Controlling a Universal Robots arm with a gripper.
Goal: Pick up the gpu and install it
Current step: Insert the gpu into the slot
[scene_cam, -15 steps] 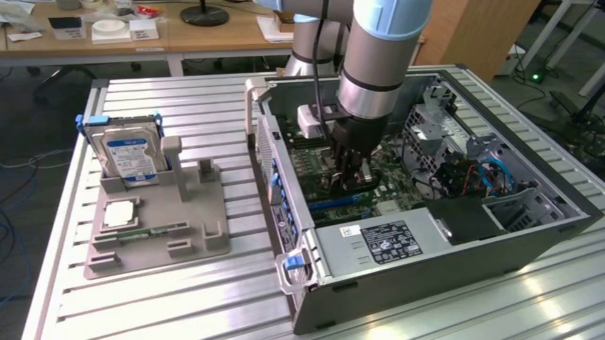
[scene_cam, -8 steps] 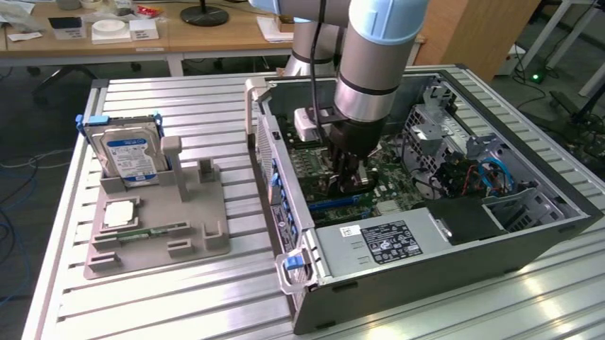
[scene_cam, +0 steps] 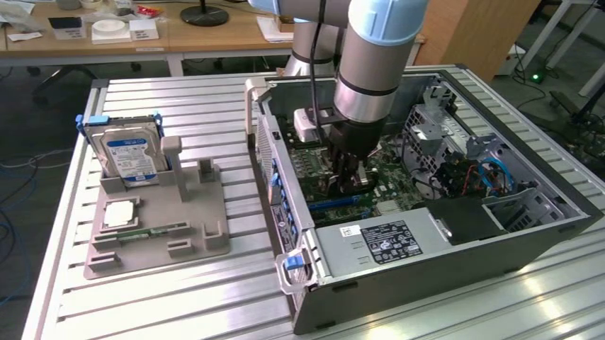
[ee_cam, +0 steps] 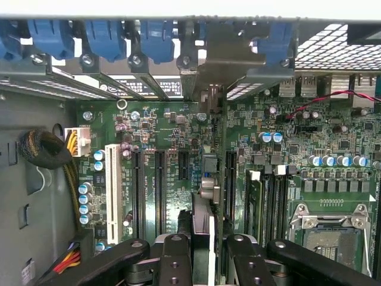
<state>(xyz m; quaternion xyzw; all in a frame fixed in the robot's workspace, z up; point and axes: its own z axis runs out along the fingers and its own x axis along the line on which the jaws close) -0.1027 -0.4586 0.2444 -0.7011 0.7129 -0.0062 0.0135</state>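
Observation:
The gpu [ee_cam: 209, 179] appears edge-on in the wrist view as a thin dark card standing over the motherboard's expansion slots [ee_cam: 159, 185]. Its metal bracket [ee_cam: 205, 62] lies at the case's rear slot openings, among blue latches. My gripper [ee_cam: 205, 253] is shut on the card's upper edge, one black finger [ee_cam: 172, 256] on either side. In the exterior view the gripper [scene_cam: 348, 176] reaches straight down into the open computer case [scene_cam: 557, 212], low over the green motherboard [scene_cam: 392, 185]. Whether the card sits fully in its slot I cannot tell.
A grey parts holder [scene_cam: 156, 244] on the table at the exterior view's left carries an upright hard drive [scene_cam: 132, 157], a chip [scene_cam: 121, 212] and a green memory stick [scene_cam: 151, 231]. The power supply [scene_cam: 392, 241], drive cage [scene_cam: 440, 124] and cables [scene_cam: 487, 177] crowd the case.

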